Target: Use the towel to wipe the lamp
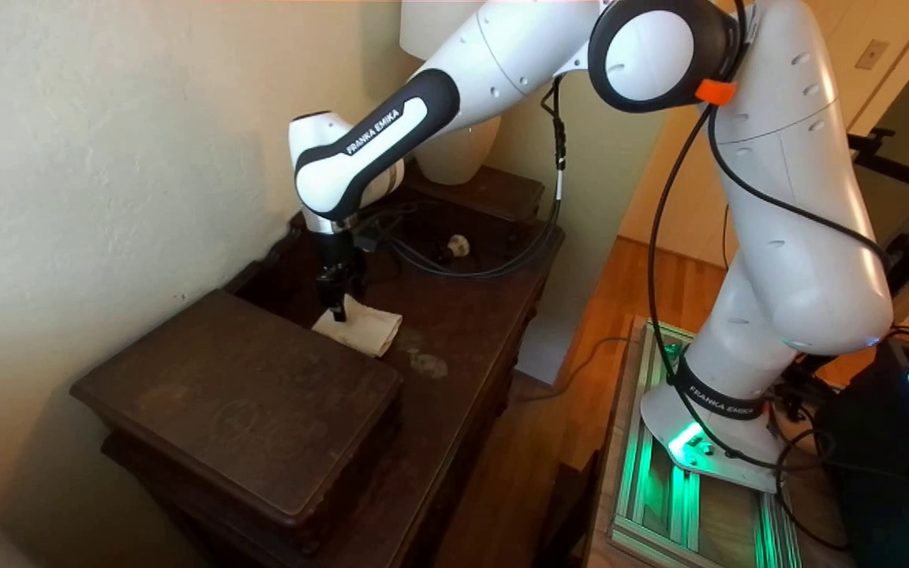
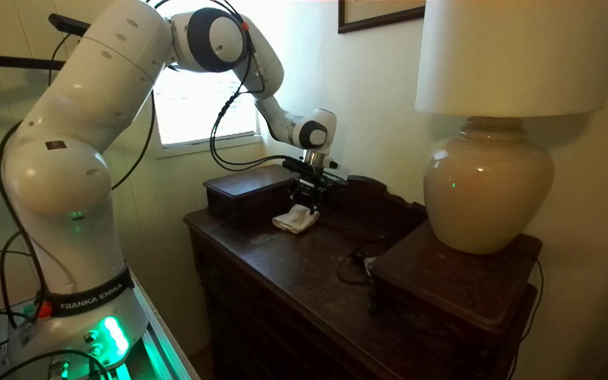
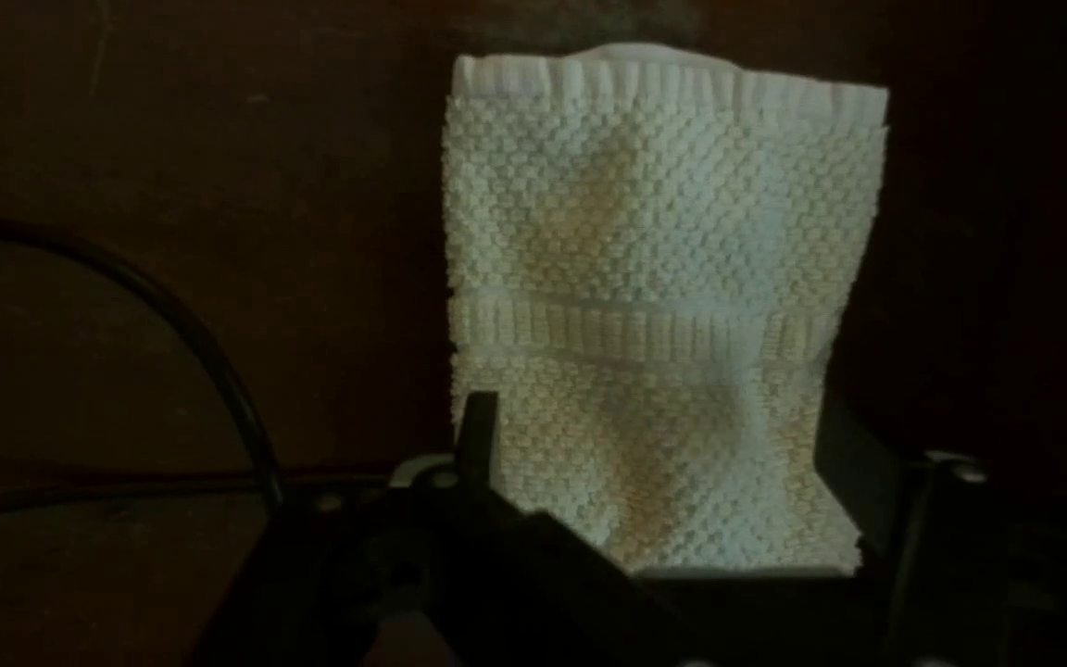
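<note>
The hand [image 3: 663,440] sits low over the towel [image 3: 645,213], its fingers [image 3: 478,435] apart, one along each side of it; nothing is clamped, and whether they touch it I cannot tell. The towel lies folded on the worktop [image 2: 304,264], just beside a wooden box [image 1: 233,394]. Getting to it therefore looks all but done; gripping, lifting, carrying and the wiping itself look left. Well apart, the lamp [image 2: 488,190] stands on a second wooden box [image 2: 452,285], with neither hand nor towel at it.

Counted outward: one hand with two fingers; one towel; one small pale object [image 1: 458,246], too unclear to name; two boxes in all; one lamp. The dark cables [image 3: 183,320] overlap too much to count.
</note>
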`<state>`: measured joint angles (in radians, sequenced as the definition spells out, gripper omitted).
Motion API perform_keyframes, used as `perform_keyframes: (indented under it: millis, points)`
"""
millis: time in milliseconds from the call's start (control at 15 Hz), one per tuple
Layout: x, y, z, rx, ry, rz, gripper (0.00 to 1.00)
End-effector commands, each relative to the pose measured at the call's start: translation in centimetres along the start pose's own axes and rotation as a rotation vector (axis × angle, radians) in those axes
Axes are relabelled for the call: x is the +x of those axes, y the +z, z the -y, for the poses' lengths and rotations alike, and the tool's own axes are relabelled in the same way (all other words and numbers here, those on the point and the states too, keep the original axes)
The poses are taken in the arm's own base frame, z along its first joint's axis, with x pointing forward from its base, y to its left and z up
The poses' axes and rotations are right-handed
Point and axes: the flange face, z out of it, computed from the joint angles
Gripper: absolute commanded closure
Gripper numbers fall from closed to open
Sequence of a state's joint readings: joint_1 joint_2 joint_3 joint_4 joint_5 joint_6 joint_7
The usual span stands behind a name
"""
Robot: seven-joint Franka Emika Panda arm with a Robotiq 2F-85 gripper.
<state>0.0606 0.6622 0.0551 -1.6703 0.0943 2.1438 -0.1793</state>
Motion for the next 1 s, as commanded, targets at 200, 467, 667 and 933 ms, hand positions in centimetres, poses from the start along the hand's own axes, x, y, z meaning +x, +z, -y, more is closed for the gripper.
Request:
perform_keyframes:
  millis: [200, 467, 667, 933]
  points:
    - [1.9, 2.0, 0.4, -0.002, -0.012, 0.028, 0.42]
    - [2.3, 2.7, 0.5, 0.008, -0.017, 0.040, 0.84]
    - [2.3, 2.5, 0.3, 0.027, -0.025, 0.053, 0.99]
    - [1.5, 0.7, 0.4, 0.049, -0.030, 0.033, 0.99]
